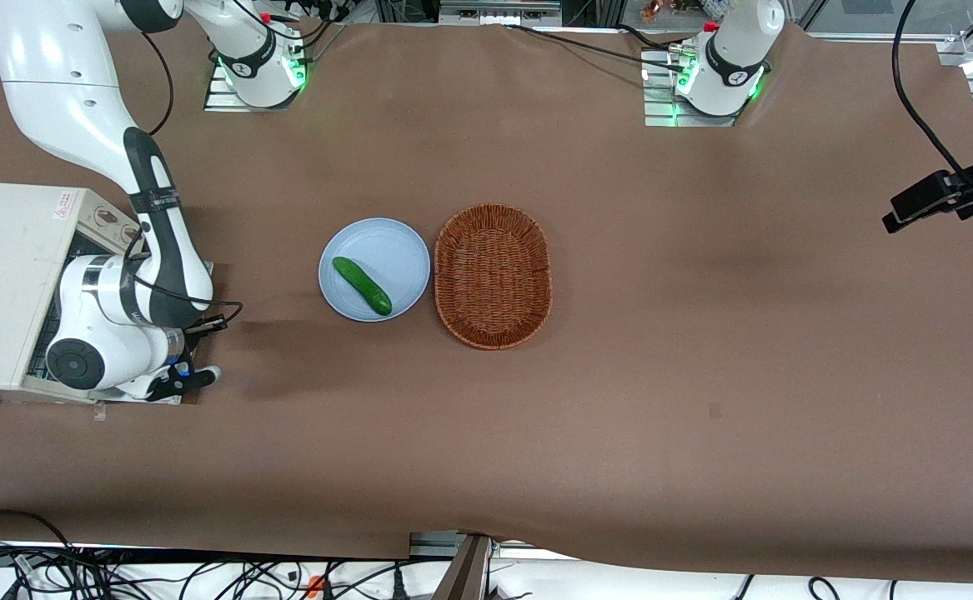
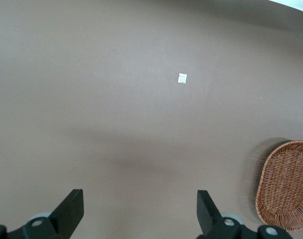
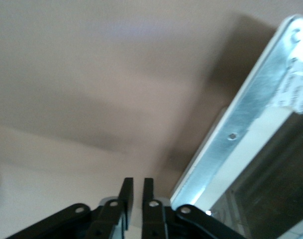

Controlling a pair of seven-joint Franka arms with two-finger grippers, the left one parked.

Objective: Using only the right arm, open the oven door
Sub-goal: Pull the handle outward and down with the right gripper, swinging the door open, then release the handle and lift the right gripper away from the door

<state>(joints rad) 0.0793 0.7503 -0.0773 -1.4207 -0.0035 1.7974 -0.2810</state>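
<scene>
One cream-white toaster oven (image 1: 2,283) sits at the working arm's end of the brown bench, and it has one silver metal-framed oven door (image 3: 251,139). One large white jointed right arm (image 1: 111,250) leans over it, carrying one small black gripper (image 3: 138,196), two fingers pressed nearly together. Mid-bench there is one round pale-blue plate (image 1: 386,250) with one green cucumber (image 1: 362,285) on it. One oval brown wicker basket (image 1: 493,275) lies just beside the plate. One small white paper scrap (image 2: 182,78) lies on the bench too.

Bright even overhead light, soft shadow beside the gripper (image 1: 194,377) (fingers closed), right wrist view blurred
</scene>
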